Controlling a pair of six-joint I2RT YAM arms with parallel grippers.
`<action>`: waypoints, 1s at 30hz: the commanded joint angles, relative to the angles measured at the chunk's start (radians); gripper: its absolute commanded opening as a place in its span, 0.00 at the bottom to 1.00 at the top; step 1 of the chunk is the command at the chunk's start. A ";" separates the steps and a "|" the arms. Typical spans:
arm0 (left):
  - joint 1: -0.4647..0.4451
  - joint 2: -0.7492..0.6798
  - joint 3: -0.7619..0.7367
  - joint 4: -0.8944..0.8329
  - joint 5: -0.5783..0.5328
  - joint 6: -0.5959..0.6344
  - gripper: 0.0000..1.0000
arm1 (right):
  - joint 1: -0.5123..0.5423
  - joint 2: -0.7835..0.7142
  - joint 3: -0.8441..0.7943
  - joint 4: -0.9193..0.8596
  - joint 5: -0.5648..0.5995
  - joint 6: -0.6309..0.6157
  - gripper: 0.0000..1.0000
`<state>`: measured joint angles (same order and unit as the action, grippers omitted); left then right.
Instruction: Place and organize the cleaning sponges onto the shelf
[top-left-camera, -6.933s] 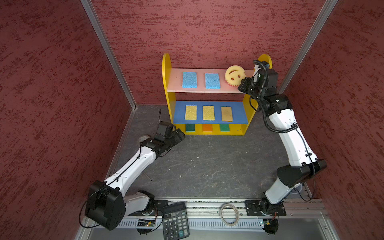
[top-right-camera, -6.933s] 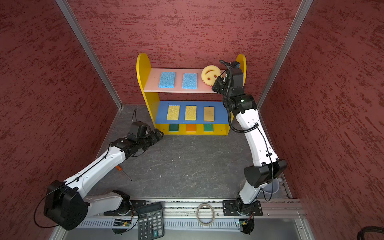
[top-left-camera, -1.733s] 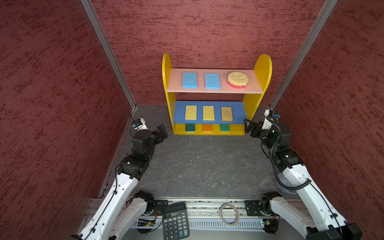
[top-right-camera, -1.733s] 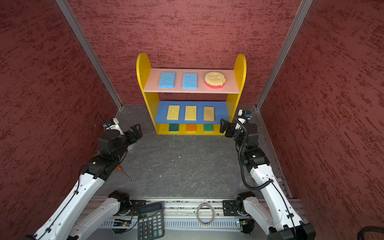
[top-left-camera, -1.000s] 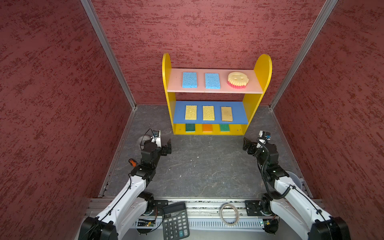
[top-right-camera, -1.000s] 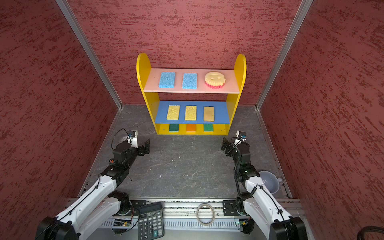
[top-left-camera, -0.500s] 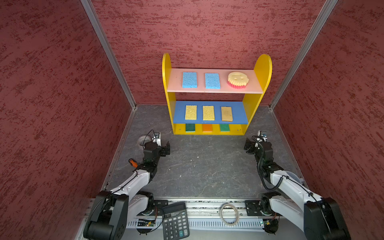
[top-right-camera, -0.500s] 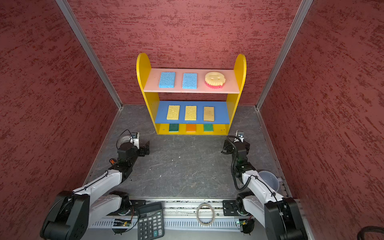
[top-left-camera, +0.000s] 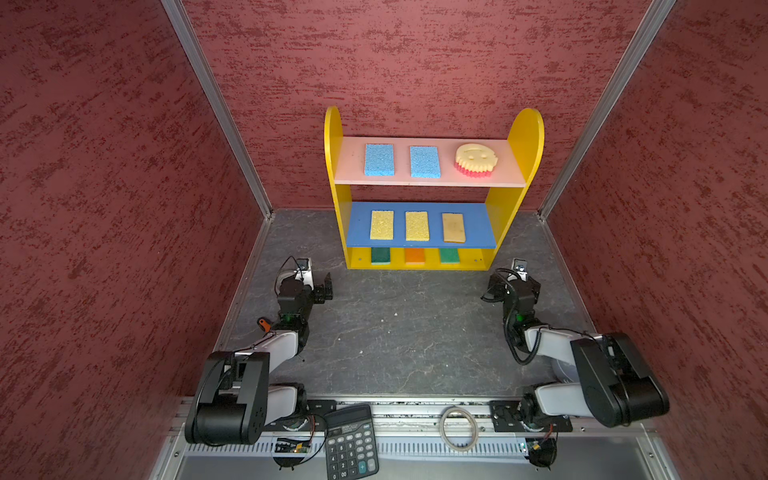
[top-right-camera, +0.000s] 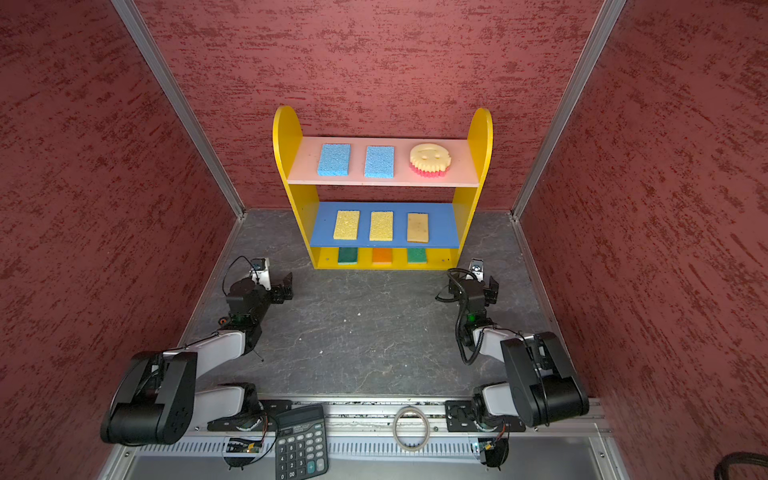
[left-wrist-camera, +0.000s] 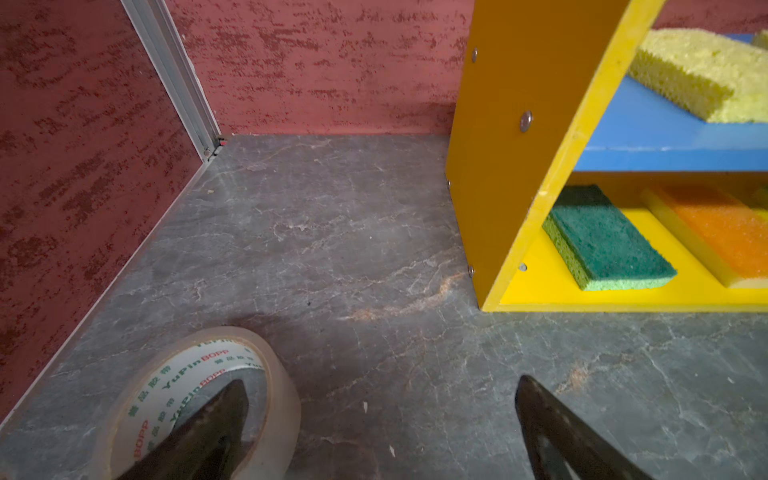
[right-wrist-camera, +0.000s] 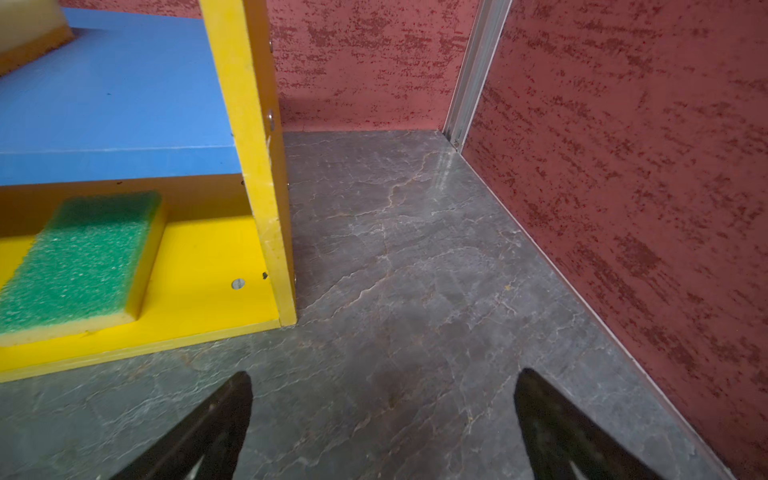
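The task looks finished, or very nearly. The dark counter (top-left-camera: 407, 332) carries no loose sponge in both top views, and all nine sponges I can count lie on the shelf (top-left-camera: 525, 141), which stands at the upper centre of the frame against the back wall. At most a check of the rows seems left.

Both arms are folded low, at the lower left and lower right of the frame. The left end effector (top-left-camera: 323, 289) sits just above the counter with its jaws spread wide and nothing between them. The right end effector (right-wrist-camera: 384, 376) is likewise spread and empty, facing the shelf's bottom corner.

Each of the three tiers holds three pieces lying flat in a row, apart from one another.
- **Pink top board (top-left-camera: 351, 164):** a blue sponge (top-left-camera: 379, 159) sits at the left, a second blue sponge (top-left-camera: 424, 161) in the middle, and the round smiley sponge (top-left-camera: 476, 159), yellow over pink, at the right.
- **Blue middle board (top-left-camera: 478, 232):** it carries a yellow sponge (top-left-camera: 381, 225), another yellow sponge (top-left-camera: 417, 225) and a tan sponge (top-left-camera: 453, 227).
- **Yellow bottom board (top-left-camera: 473, 262):** it carries a green-topped sponge (top-left-camera: 380, 256), an orange-topped sponge (top-left-camera: 414, 256) and a further green-topped sponge (top-left-camera: 449, 255). Only their front ends show from above.

A tape roll (left-wrist-camera: 199, 399) lies on the counter at the lower left of the left wrist view. One finger stands in front of it, and I cannot tell whether they touch.
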<state>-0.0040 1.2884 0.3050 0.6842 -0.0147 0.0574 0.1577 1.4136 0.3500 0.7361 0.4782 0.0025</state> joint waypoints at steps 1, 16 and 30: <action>0.010 0.069 0.005 0.173 0.041 -0.032 0.99 | -0.033 0.034 0.043 0.165 -0.023 -0.032 0.99; 0.022 0.242 0.059 0.230 0.080 -0.026 0.99 | -0.227 0.127 -0.108 0.478 -0.404 0.057 0.99; 0.041 0.246 0.074 0.206 0.061 -0.056 0.99 | -0.224 0.133 -0.082 0.447 -0.392 0.055 0.99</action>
<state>0.0334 1.5333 0.3721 0.8940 0.0509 0.0116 -0.0635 1.5467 0.2584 1.1477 0.1070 0.0601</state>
